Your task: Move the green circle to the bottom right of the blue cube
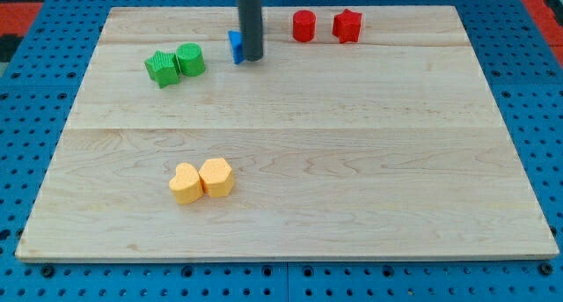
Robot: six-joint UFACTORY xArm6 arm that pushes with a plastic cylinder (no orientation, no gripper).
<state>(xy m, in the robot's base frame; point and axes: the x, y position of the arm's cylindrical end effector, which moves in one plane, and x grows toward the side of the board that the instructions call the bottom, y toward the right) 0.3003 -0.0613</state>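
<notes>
Our tool is a plain dark rod with nothing to open or close, so it grasps nothing. It comes down from the view's top, and my tip (252, 57) rests on the wooden table (352, 161) near its top edge, a little left of the middle. The tip sits just beside the blue cube (235, 47), on that block's right side — the rod covers most of the cube, so we cannot tell whether the two touch.

The green circle (190, 60) is a short round block lying flat on the table, in the upper left part, well clear of the left edge. It stands to the view's left of the blue cube and slightly lower, near it but apart from it, and apart from our tip. Touching the circle's left side is a green star (161, 69), ridged at its rim.

Near the top edge, right of the rod, we see a red cylinder (303, 25) and a red star (347, 25), close together but with a gap between them.

Toward the bottom left part of the table lie two yellow blocks, touching — a yellow heart (185, 183) and, on its right, a yellow block (216, 177) whose shape we cannot make out surely.
</notes>
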